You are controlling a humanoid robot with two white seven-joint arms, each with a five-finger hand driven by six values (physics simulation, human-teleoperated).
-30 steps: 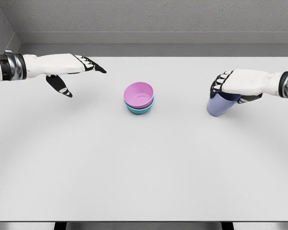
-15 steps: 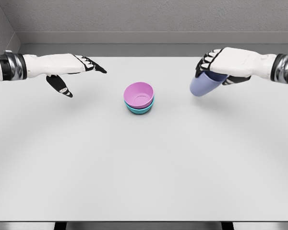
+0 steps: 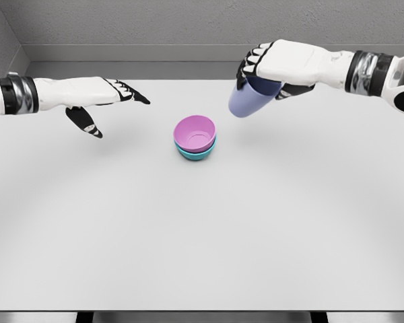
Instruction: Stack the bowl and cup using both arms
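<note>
Head view, the only one we have. We see the right hand [image 3: 273, 64] coming in from the upper right, fingers curled around the rim end of a periwinkle-blue plastic cup [image 3: 246, 101], grasping it from above. The cup hangs tilted, its closed base pointing down and left, lifted clear of the flat white table [image 3: 202, 235]. It sits over the table's far edge, right of the middle, up and to the right of the bowls and apart from them.

We see the left hand [image 3: 97, 94] over the far-left part of the table, released: fingers stretched out straight toward the right, thumb [image 3: 84, 122] dropped below the palm, holding nothing and touching nothing we can make out. Whether it rests on the table or floats above it, we cannot tell.

Near the table's middle, a bit toward the far edge, a pink round plastic bowl [image 3: 195, 131] sits nested inside a teal round plastic bowl [image 3: 196, 155]; only the teal rim and lower wall show beneath the pink one. Both open upward, and the pink one holds nothing.

Between the two hands only the bowl stack stands. We see the whole near half of the table bare, through to the near edge. A grey wall [image 3: 188, 27] runs just behind the far edge.
</note>
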